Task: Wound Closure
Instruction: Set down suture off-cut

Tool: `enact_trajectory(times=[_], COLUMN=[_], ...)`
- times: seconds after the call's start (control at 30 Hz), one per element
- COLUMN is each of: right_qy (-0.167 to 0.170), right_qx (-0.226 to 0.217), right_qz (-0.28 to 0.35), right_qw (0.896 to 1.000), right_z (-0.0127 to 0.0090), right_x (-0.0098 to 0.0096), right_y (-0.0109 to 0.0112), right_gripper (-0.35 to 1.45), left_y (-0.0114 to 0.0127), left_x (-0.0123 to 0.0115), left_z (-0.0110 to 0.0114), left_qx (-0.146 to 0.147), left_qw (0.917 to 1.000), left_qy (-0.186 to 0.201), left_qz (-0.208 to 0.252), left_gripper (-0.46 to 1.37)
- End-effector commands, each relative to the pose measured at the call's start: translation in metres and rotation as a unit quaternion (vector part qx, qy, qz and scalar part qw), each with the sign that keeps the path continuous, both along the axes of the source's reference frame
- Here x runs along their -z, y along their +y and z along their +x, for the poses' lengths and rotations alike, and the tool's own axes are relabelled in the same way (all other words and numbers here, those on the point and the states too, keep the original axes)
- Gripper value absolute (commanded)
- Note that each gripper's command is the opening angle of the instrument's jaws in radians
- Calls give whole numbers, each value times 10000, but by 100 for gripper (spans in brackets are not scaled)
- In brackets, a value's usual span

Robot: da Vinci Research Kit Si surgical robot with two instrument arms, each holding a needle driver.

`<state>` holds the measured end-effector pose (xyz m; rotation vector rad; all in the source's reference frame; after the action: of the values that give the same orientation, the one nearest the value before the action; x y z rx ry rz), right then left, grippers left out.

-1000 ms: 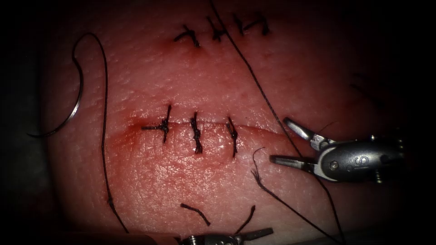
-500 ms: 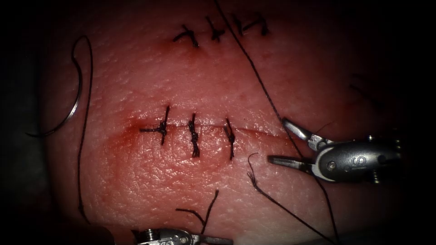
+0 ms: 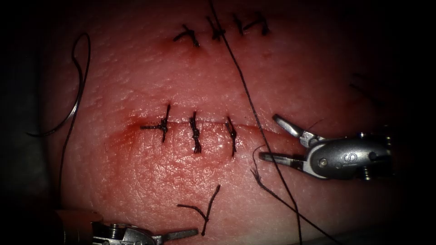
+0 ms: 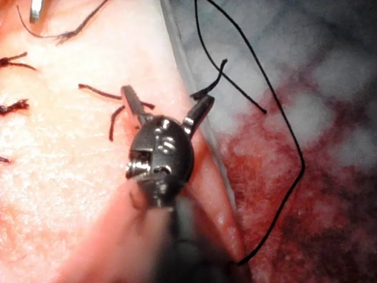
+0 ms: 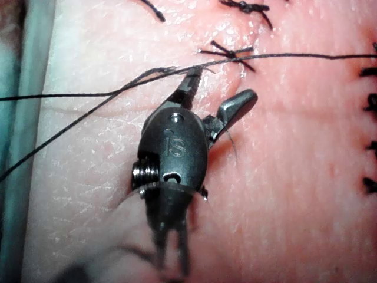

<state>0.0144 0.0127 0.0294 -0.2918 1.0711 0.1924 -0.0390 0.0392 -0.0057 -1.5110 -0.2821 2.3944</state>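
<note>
The curved needle (image 3: 70,111) lies free on the tissue (image 3: 150,177) far left of the cut (image 3: 268,132), not in the tissue and held by neither tool. Its thread (image 3: 84,45) loops up, then runs down toward my left tool (image 3: 186,235) at the near edge. That tool's jaws stand open (image 4: 168,97) and hold nothing; a cut thread end (image 4: 212,82) lies at one tip. My right tool (image 3: 269,137) is open at the cut's right end, holding nothing. A long taut thread (image 3: 245,90) crosses just in front of its tips (image 5: 219,88).
Three dark stitches (image 3: 195,132) close the left part of the cut. An older row of stitches (image 3: 218,29) sits farther back. Loose cut thread ends (image 3: 202,211) and a frayed tail (image 3: 256,174) lie on the near tissue. Red fluid (image 3: 122,138) stains the cut's left end.
My left tool slid left along the near edge, dragging one cut end a little left at first. The needle's thread swung left. My right tool and the long thread shifted slightly left.
</note>
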Motion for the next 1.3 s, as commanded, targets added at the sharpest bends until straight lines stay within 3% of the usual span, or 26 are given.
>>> enact_trajectory(times=[0.03,0.17,0.3,0.7,0.97,1.1,1.2,1.3], right_qy=[4,16,-30,-413,-496,-473,-458,-443], right_qx=[33,55,47,-173,-254,-242,-233,-225], right_qz=[13,16,21,12,12,18,23,27], right_qw=[10000,10000,10000,9990,9984,9986,9987,9988], right_z=[-1,-5,-11,-38,-43,-39,-37,-35], right_x=[0,1,2,7,9,9,10,10], right_y=[0,0,0,-1,-2,-3,-3,-4], right_gripper=[118,114,109,110,113,114,114,115], left_y=[6,31,47,75,87,91,93,95], left_x=[6,26,27,-19,-39,-46,-46,-48], left_z=[0,-5,-9,-27,-27,-27,-25,-24], left_qx=[108,276,357,396,372,117,-364,-924], left_qw=[9999,9990,9981,9902,9828,9670,9538,9332], left_qy=[-45,39,158,604,860,1217,1489,1871], left_qz=[-58,-343,-486,-1197,-1592,-2235,-2585,-2926], left_gripper=[101,112,112,104,99,88,89,88])
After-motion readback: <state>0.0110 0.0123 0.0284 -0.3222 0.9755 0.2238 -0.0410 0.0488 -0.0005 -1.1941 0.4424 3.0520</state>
